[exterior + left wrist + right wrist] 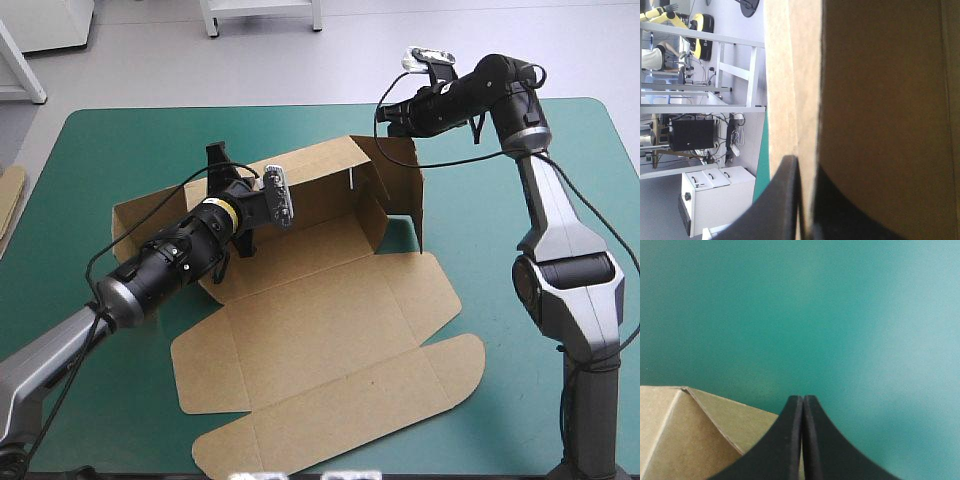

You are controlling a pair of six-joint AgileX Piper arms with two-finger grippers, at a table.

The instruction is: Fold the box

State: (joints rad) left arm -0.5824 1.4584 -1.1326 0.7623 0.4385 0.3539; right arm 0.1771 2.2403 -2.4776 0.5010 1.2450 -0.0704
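The brown box (320, 330) lies in the middle of the teal-green cover. Its back wall (320, 175) and right side wall (400, 180) stand up, and the lid panel with its flaps lies flat toward the front. My left gripper (216, 160) is at the left end of the back wall. In the left wrist view its black fingers (785, 200) are all but shut, with an upright board edge (807, 150) between them. My right gripper (386, 114) is at the top of the back right corner. It is shut (803, 399), with nothing between the fingers, and the box corner (695, 440) beside them.
A left side flap (135, 215) of the box spreads toward the table's left edge. More brown board (8, 195) shows at that left edge. Bare teal-green cover (520, 400) lies to the right of the box and along the far edge.
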